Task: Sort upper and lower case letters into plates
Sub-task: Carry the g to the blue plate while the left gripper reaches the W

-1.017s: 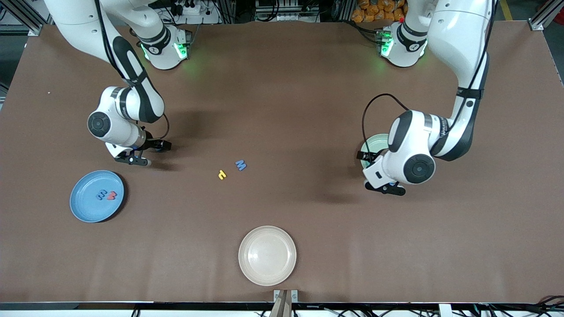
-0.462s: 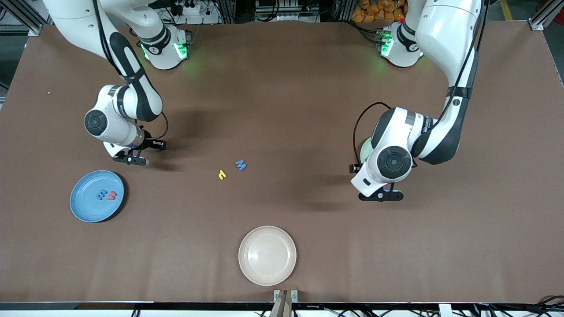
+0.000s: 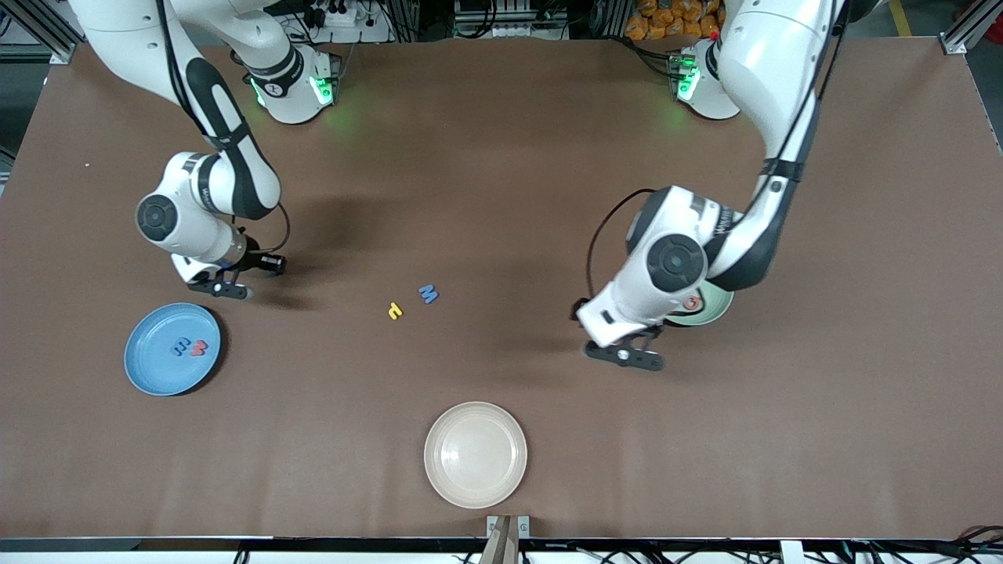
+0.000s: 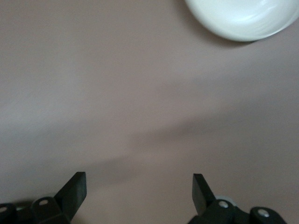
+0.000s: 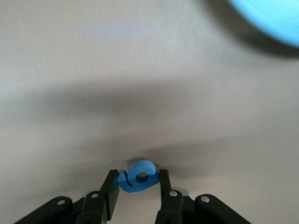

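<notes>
Three plates in all: blue plate (image 3: 172, 349) at my right arm's end holding two letters (image 3: 191, 347), cream plate (image 3: 476, 454) nearest the camera, mint plate (image 3: 709, 309) with one red letter (image 3: 692, 302). Two loose letters (image 3: 412, 302) lie mid-table. My right gripper (image 5: 135, 186) clamps one blue letter (image 5: 137, 175); my left gripper (image 4: 138, 189) gapes, holding nothing, above bare table.

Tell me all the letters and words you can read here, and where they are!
"M": the blue letter lying on the table.
"M": the red letter in the blue plate.
"r", turned round: the yellow letter beside the blue "M".
Writing on both arms' wrists: too small to read.
The other toy letters: shapes unclear.
</notes>
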